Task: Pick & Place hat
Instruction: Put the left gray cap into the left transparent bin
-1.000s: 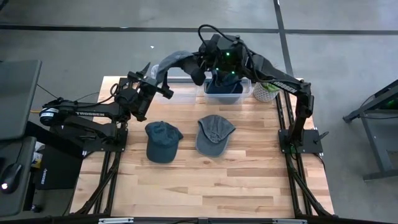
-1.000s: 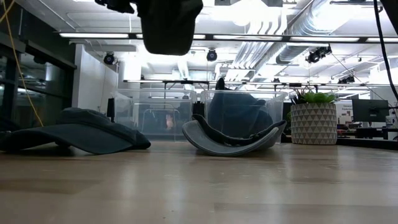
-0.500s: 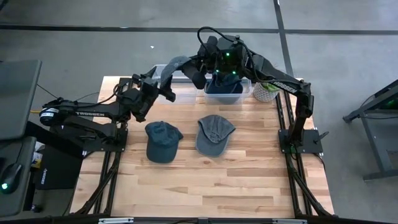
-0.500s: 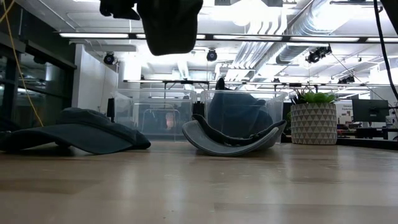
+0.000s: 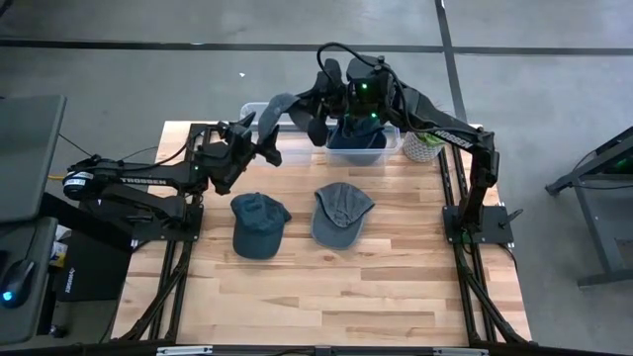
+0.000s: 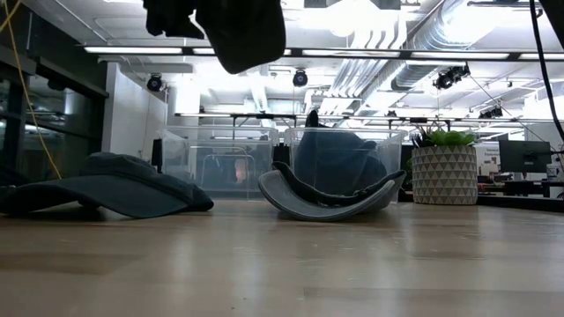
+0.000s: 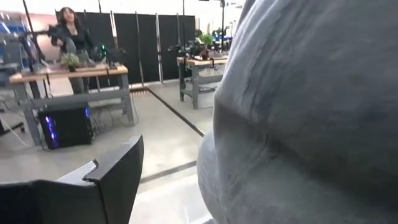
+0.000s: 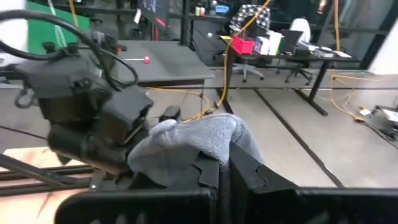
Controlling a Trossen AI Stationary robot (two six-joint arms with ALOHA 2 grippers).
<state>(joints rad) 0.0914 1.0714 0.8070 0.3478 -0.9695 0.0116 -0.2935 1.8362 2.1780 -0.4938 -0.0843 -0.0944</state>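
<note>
High view: wooden table (image 5: 326, 297), two clear bins (image 5: 361, 153) at far edge, right one holding a dark hat. Dark blue cap (image 5: 256, 225) and grey cap (image 5: 339, 214) flat mid-table. Grey hat (image 5: 280, 107) aloft over far-left bin, clamped in right gripper (image 5: 318, 111), left gripper open beside it. Potted plant (image 5: 423, 145) far right.

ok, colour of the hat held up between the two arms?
Light grey hat, clearest in the right wrist view.
</note>
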